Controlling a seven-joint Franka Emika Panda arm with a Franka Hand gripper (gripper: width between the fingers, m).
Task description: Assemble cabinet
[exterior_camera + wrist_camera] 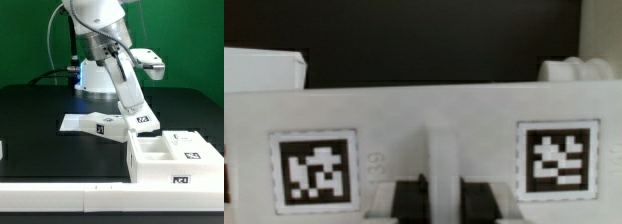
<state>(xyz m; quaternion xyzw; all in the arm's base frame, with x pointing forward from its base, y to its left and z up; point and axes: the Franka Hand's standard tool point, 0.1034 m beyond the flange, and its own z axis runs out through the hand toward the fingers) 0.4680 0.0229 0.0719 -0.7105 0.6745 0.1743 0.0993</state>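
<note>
White plastic, likely stiff, light, slick: pinching the cabinet panel point(143, 119) by its middle rib between the fingers point(409, 203), holding it over the tabletop point(40, 110), eleven o'clock of the cabinet frame point(150, 170).

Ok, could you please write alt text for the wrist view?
A white cabinet panel fills the picture, with two black-and-white square tags on its face. The shut gripper grips it between the tags; a black table lies beyond.

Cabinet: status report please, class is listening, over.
Fingers shut on tagged white panel. Cabinet frame rests at exterior view's right. Flat white piece lies beside the panel.
</note>
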